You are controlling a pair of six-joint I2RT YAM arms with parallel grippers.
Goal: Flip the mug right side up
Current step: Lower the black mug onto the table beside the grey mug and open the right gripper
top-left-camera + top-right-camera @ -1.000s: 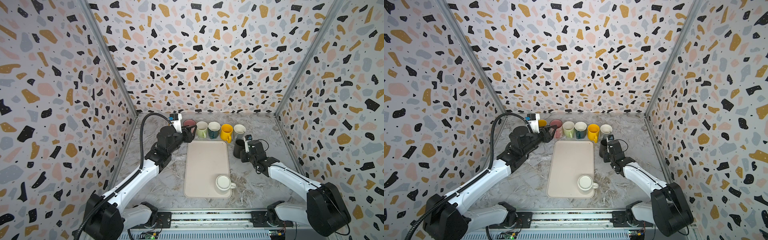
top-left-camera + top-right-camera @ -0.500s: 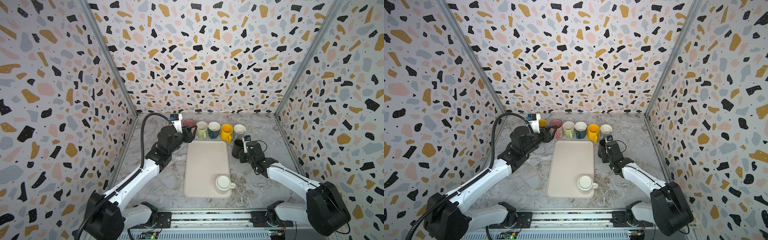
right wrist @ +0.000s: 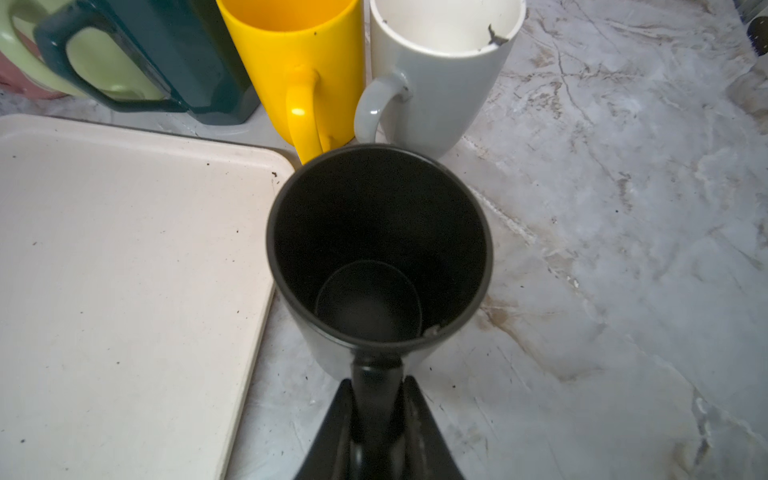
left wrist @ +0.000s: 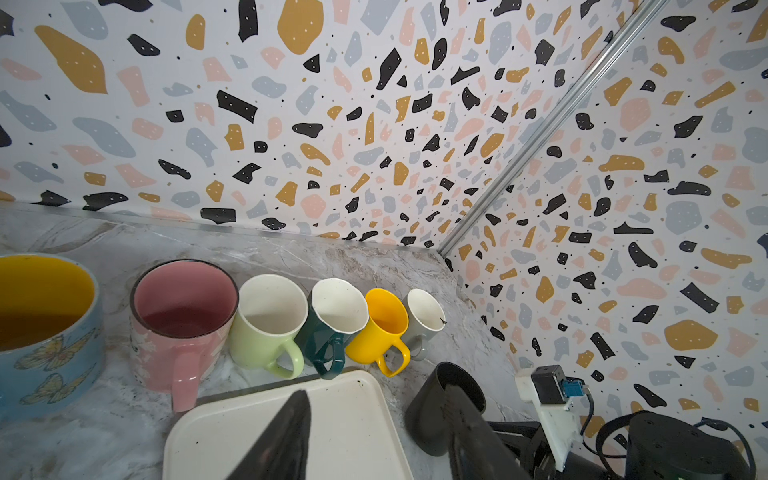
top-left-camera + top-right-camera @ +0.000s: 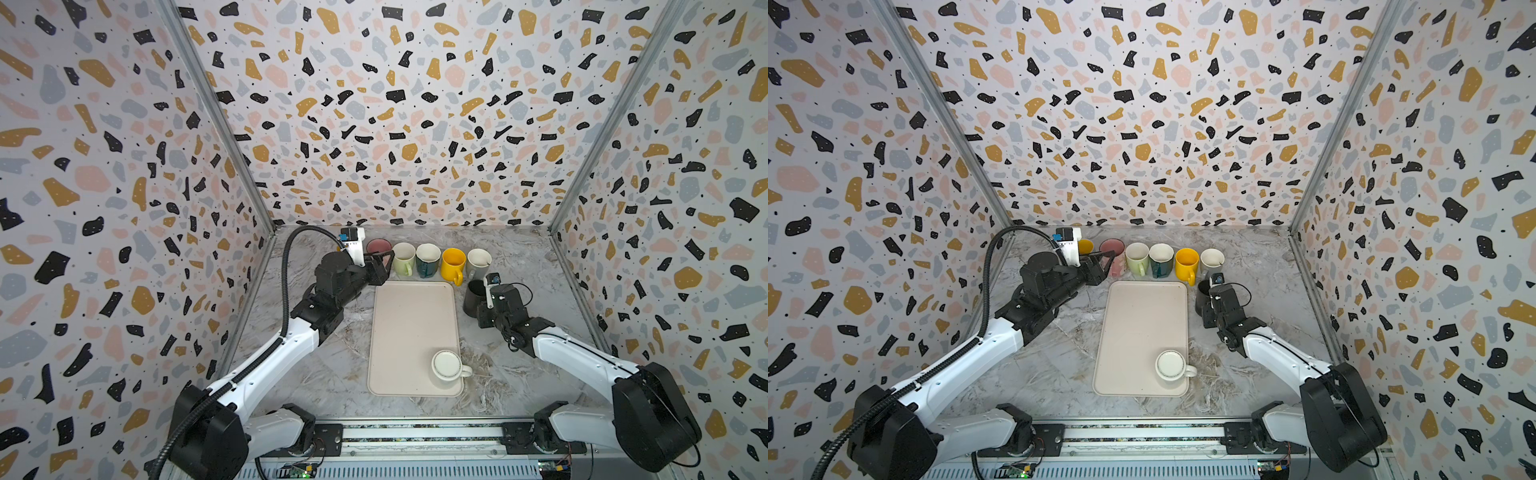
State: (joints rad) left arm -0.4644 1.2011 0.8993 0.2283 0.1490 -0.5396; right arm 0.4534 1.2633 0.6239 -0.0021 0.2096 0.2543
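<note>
A black mug (image 3: pixel 374 249) stands upright, mouth up, on the marble just right of the cream tray (image 5: pixel 411 316); it shows in both top views (image 5: pixel 473 297) (image 5: pixel 1202 297) and in the left wrist view (image 4: pixel 444 399). My right gripper (image 3: pixel 377 386) is shut on its handle (image 5: pixel 484 309). A white mug (image 5: pixel 446 365) (image 5: pixel 1170 365) sits upside down, base up, on the tray's near right corner. My left gripper (image 4: pixel 378 392) hangs open and empty over the tray's far left corner (image 5: pixel 382 266), beside the pink mug.
A row of upright mugs lines the far edge: pink (image 5: pixel 377 246), pale green (image 5: pixel 403 257), dark teal (image 5: pixel 427 259), yellow (image 5: pixel 453 264), grey-white (image 5: pixel 478 262). A blue butterfly mug (image 4: pixel 41 332) stands left of the pink one. Patterned walls enclose three sides.
The black mug and my right gripper have shifted very slightly left. The left arm has not moved.
</note>
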